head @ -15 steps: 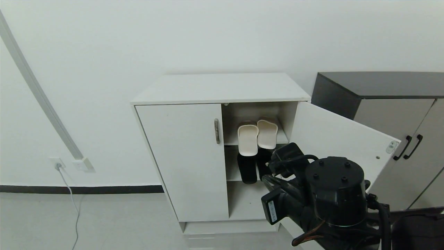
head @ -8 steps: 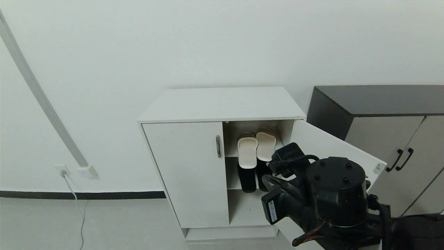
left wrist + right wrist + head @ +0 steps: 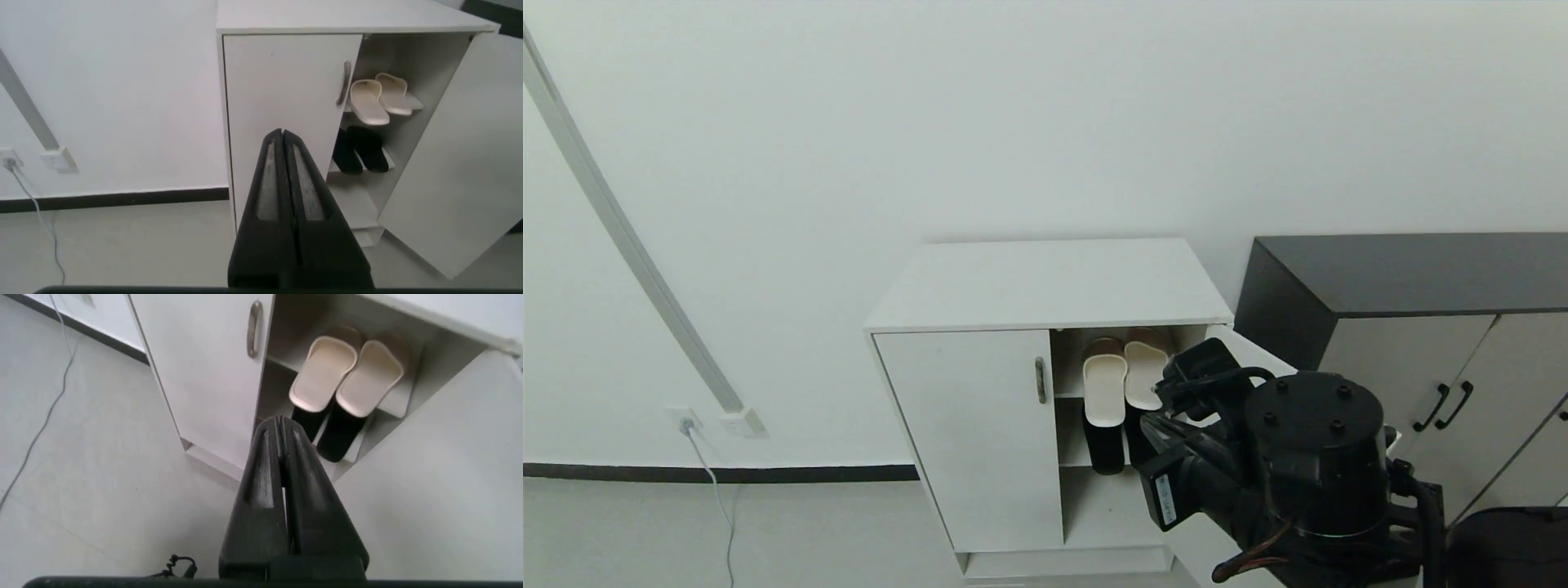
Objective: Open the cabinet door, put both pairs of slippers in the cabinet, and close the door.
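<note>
1. The white cabinet (image 3: 1045,282) stands on the floor against the wall. Its left door (image 3: 972,433) is shut and carries a slim metal handle (image 3: 1040,380) near its inner edge.
2. The right door (image 3: 458,163) is swung wide open, so the shelves on the right half are in plain sight.
3. The cream slippers (image 3: 1105,390) lie side by side on the upper shelf, just beside each other. Their heels stick out past the shelf's front edge.
4. The black slippers (image 3: 1104,445) sit on the middle shelf directly below the cream pair, also side by side at the front edge.
5. The left hand (image 3: 283,139) is closed, fingers pressed together with nothing between them. It is held off in front of the shut left door, well apart from the cabinet.
6. The right hand (image 3: 282,425) is likewise closed and has hold of nothing. It hangs above the floor in front of the open compartment, apart from both pairs.
7. A dark cabinet (image 3: 1405,278) stands just beside the white one on its right side, and a wall socket (image 3: 686,422) with a cable sits low on the wall to the left.
</note>
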